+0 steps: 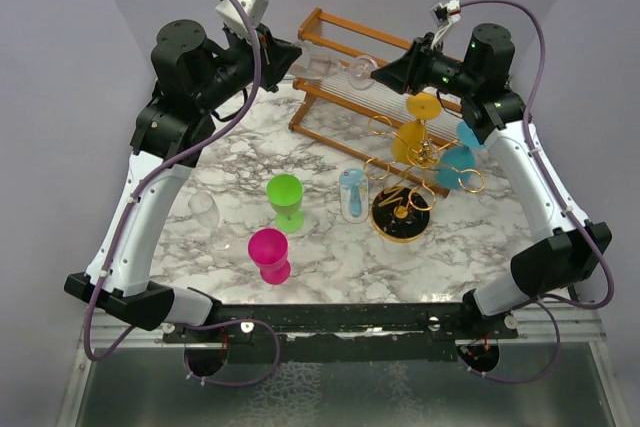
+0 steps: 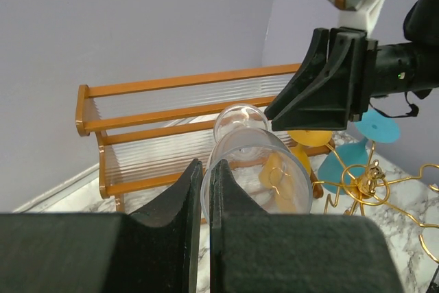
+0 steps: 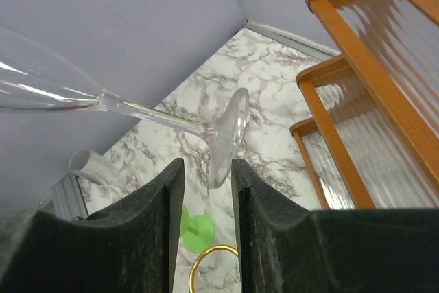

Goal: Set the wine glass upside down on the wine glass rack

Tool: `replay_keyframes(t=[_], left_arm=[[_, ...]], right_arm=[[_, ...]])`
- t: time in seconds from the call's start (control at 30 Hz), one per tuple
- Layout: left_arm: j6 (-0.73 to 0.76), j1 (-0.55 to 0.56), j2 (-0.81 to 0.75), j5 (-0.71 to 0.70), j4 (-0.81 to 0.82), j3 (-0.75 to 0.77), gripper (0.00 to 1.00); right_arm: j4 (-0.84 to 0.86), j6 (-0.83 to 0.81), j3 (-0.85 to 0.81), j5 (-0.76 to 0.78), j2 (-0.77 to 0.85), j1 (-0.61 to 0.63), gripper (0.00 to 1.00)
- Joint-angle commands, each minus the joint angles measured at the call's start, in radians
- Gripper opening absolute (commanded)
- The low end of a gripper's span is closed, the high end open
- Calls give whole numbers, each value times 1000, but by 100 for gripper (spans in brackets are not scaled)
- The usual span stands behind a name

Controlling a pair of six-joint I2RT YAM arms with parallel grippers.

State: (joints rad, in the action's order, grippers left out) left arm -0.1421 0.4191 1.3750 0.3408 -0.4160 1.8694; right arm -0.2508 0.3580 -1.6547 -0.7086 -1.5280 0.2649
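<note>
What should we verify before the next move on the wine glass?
1. Left gripper shut on the wine glass at the bowl rim: ok.
2. Glass foot between the right gripper fingers: ok. Jaws are open; contact cannot tell.
3. Glass clear of the wooden shelf: ok.
4. Glass upside down: not ok, it lies roughly horizontal.
5. Free loop on the wine glass rack: ok. The yellow glass and blue glass hang there, and other loops are bare.
</note>
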Motion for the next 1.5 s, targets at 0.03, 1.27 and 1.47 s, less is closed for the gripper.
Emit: replay_keyframes(t=[0.03, 1.27, 1.47], left_arm=[[-20, -2, -12, 63, 71, 8, 0], [319, -9, -191, -264, -113, -136, 76], [434, -9, -232, -371, -146, -200, 91]], right_arm=[[73, 94, 42, 64, 10, 10, 32], [33, -367, -100, 353, 22, -6, 1], [30, -717, -91, 363, 16, 43, 1]])
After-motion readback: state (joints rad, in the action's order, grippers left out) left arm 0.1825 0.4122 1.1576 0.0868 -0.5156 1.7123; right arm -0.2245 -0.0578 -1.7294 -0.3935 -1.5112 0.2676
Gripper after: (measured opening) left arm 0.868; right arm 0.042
